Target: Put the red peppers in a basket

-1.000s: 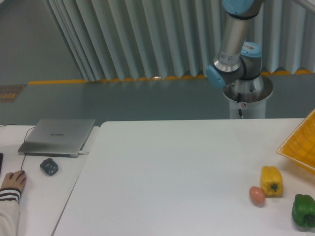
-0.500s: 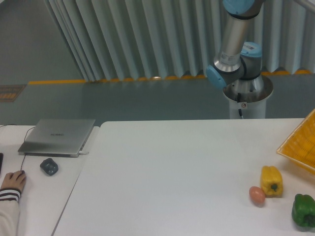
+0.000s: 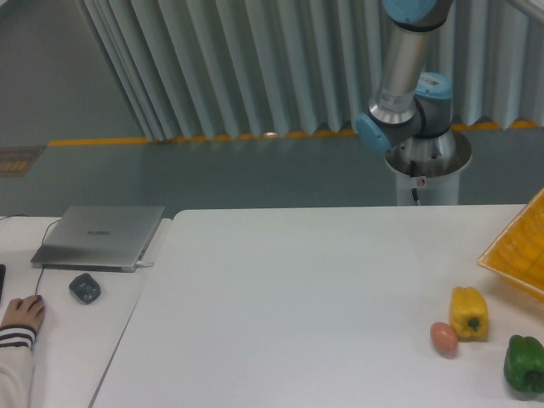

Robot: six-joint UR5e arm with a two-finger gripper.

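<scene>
The yellow-orange mesh basket (image 3: 520,249) shows only partly at the right edge of the table, cut off by the frame. The red peppers are out of view. Only the arm's base and lower links (image 3: 406,110) show behind the table; the gripper itself is outside the frame.
A yellow bell pepper (image 3: 469,313), a small pinkish egg-shaped object (image 3: 443,337) and a green bell pepper (image 3: 524,363) lie at the table's right front. On the left side desk sit a closed laptop (image 3: 100,235) and a dark mouse (image 3: 84,287). A person's hand (image 3: 20,314) rests there.
</scene>
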